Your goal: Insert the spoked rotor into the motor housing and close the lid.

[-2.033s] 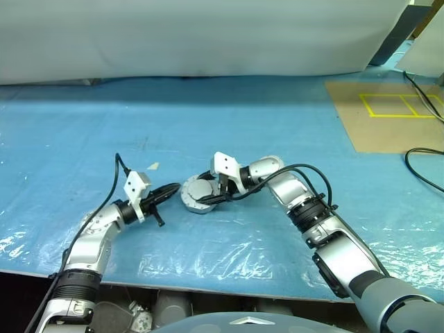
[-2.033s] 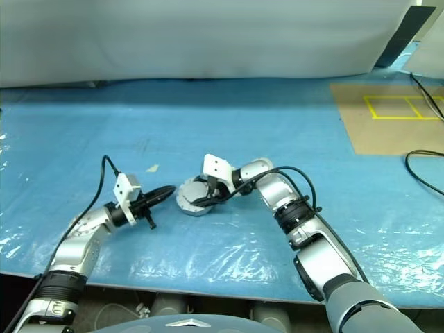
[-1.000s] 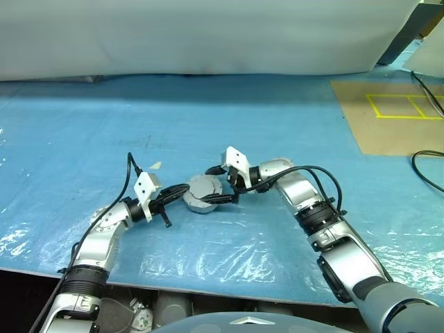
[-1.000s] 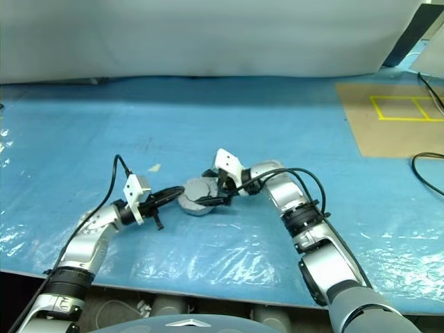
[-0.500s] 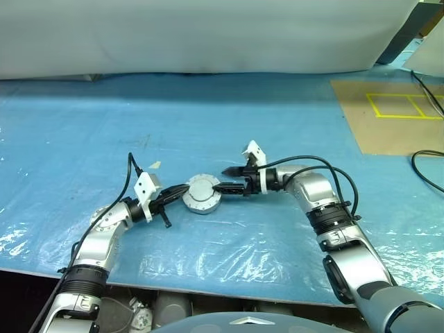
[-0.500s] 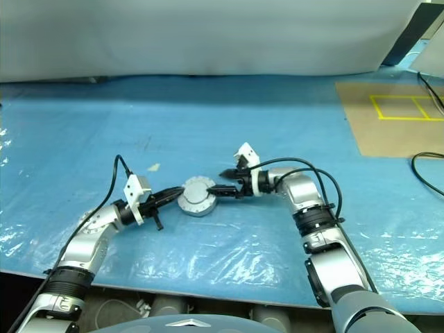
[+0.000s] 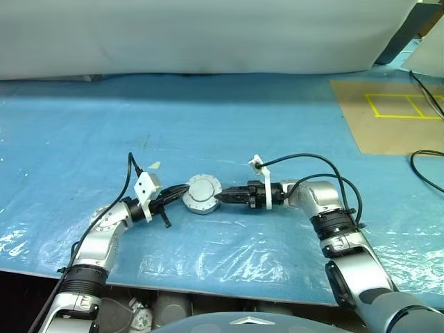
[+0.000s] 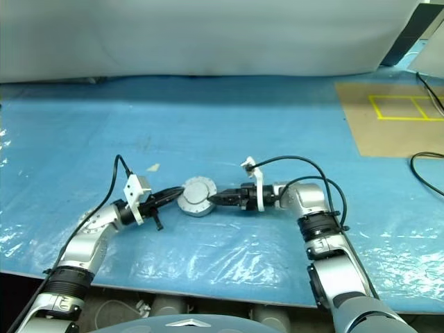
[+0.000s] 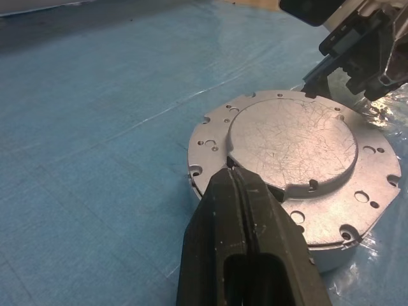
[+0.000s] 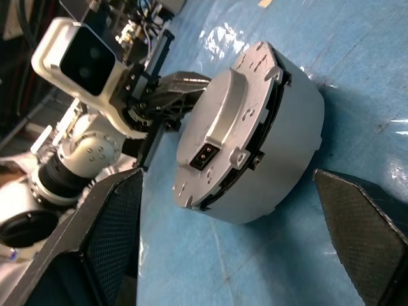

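One lidded motor housing (image 7: 202, 193), two end effectors flanking it

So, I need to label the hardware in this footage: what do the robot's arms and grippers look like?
Both arms are silver-grey metal segments with black joint rings. Each wrist carries a white camera bracket, fed by a looping black cable. The left gripper and right gripper each have two black, tapering fingers.

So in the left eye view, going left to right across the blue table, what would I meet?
Left tool, shut → motor housing with the lid on it → right tool, open → yellow taped squares on the brown board.
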Controlling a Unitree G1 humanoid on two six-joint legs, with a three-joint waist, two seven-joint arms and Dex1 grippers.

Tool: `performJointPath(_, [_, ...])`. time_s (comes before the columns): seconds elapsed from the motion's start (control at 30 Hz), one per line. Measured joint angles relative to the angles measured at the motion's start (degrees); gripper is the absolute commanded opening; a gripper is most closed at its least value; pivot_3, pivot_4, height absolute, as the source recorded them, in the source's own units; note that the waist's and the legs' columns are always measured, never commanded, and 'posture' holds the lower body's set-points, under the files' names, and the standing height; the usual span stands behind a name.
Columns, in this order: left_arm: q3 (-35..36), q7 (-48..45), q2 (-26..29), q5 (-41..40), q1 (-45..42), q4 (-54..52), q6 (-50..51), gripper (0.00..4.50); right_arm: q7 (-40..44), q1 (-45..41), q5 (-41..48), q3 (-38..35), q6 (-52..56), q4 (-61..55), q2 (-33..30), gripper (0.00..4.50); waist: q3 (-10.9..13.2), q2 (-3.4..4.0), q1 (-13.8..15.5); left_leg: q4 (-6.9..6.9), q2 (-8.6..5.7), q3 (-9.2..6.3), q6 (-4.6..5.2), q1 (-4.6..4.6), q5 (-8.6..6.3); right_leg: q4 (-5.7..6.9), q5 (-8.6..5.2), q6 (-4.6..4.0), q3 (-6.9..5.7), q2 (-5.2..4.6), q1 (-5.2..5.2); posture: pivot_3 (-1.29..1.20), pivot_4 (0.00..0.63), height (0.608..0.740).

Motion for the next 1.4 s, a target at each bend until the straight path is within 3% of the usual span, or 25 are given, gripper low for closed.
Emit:
performJointPath(0.07, [-0.05,0.06,-0.01,0.04,-0.09,0.11,-0.01,0.0,0.18,-0.26,0.95,-0.98,-0.49,2.11,0.29,4.49,0.0,0.0,0.0,0.06,0.01,0.0,0.0,0.01,0.0,0.02,0.0,-0.01,0.0,0.0,0.02,0.0,0.15,0.74])
performJointPath(0.17, [-0.16,0.27,-0.07,0.2,-0.18,0.13,-0.01,0.0,0.36,-0.58,1.67,-2.44,-1.16,4.93,0.38,3.87,0.0,0.0,0.08,0.19,0.02,0.02,0.0,0.01,0.0,0.03,0.0,-0.02,0.0,-0.02,0.08,0.0,0.15,0.74])
performJointPath(0.57, [-0.24,0.46,-0.02,0.4,-0.42,1.22,-0.11,0.0,2.8,2.1,3.08,-2.97,-3.0,3.32,-0.91,0.04,-0.22,-0.35,0.2,0.24,0.08,0.01,0.06,0.5,-0.04,-0.04,0.0,-0.05,-0.05,-0.03,0.68,0.0,0.15,0.74])
performJointPath(0.73, [-0.38,0.41,0.03,0.7,-0.45,1.35,-0.12,0.0,4.49,3.82,3.18,-2.38,-4.66,2.24,-2.66,0.04,-0.25,-0.4,0.84,0.14,0.08,0.0,0.23,0.79,-0.15,-0.15,-0.03,-0.04,-0.04,-0.04,0.94,0.0,0.15,0.74])
performJointPath(0.87, [-0.61,0.4,0.16,0.75,-0.3,1.31,-0.12,0.0,5.08,7.05,2.58,-2.65,-13.29,2.01,-4.5,1.35,-0.26,-0.42,1.53,0.11,0.06,0.01,0.23,0.73,-0.15,-0.21,-0.03,-0.03,-0.05,-0.06,0.93,0.0,0.15,0.74])
performJointPath(1.0, [-0.62,0.2,0.25,0.73,-0.31,1.24,-0.23,0.0,5.76,8.77,2.59,-3.0,-14.53,2.26,-7.03,2.82,-0.26,-0.43,1.53,0.02,0.06,0.01,0.23,0.66,-0.15,-0.26,-0.04,-0.03,-0.06,-0.04,0.87,0.0,0.15,0.74])
performJointPath(1.13, [-0.26,0.16,0.74,0.72,-0.39,1.23,-0.29,0.0,4.67,5.49,2.62,-2.91,-12.8,5.51,-3.56,4.14,-0.26,-0.42,0.49,-0.06,0.14,-0.03,0.23,0.56,-0.15,-0.16,-0.07,-0.11,-0.07,0.0,0.78,0.0,0.15,0.74])
performJointPath(1.27, [-0.33,0.2,0.6,0.71,-0.55,1.23,-0.27,0.0,3.38,3.6,0.88,-1.37,-14.13,6.65,-1.48,4.14,-0.26,-0.4,0.04,-0.07,0.14,-0.04,0.24,0.79,-0.15,-0.18,-0.1,-0.12,-0.07,-0.02,0.79,0.0,0.15,0.74])
performJointPath(1.33, [-0.34,0.17,0.61,0.7,-0.54,1.22,-0.26,0.0,3.04,3.86,0.25,-0.83,-16.44,6.41,-1.19,4.46,-0.27,-0.42,-0.03,-0.08,0.13,-0.03,0.24,0.78,-0.15,-0.22,-0.1,-0.12,-0.07,-0.02,0.82,0.0,0.15,0.74])
performJointPath(1.4, [-0.34,0.17,0.61,0.71,-0.52,1.22,-0.24,0.0,3.04,4.03,0.25,-0.43,-17.51,6.04,-1.01,4.48,-0.27,-0.42,-0.12,-0.1,0.14,-0.03,0.24,0.84,-0.16,-0.21,-0.1,-0.12,-0.06,-0.02,0.86,0.0,0.15,0.74])
